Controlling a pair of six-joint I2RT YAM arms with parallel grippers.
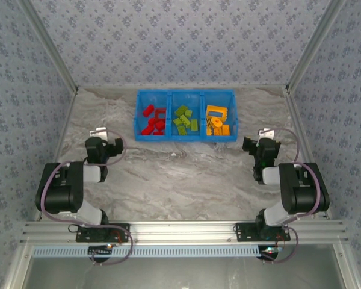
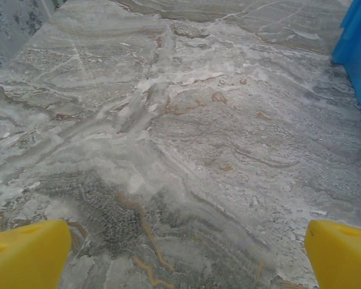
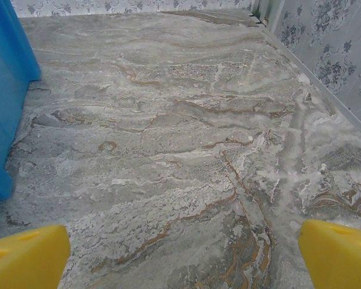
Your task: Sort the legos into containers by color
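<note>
A bright blue tray of three containers (image 1: 170,94) stands at the back of the table. Red legos (image 1: 154,120) lie in its left compartment, lime green legos (image 1: 185,119) in the middle one, orange and yellow legos (image 1: 217,120) in the right one. My left gripper (image 1: 100,133) rests low to the left of the tray, and its yellow fingertips (image 2: 27,256) stand wide apart over bare marble, open and empty. To the right of the tray sits my right gripper (image 1: 262,135), its yellow fingertips (image 3: 340,256) likewise spread open with nothing between them.
The marbled table top (image 1: 180,174) stretches between the arms. The tray's blue wall (image 2: 358,54) edges the left wrist view at the right, and the tray's blue wall (image 3: 6,90) edges the right wrist view at the left. Patterned walls (image 1: 180,36) enclose the table.
</note>
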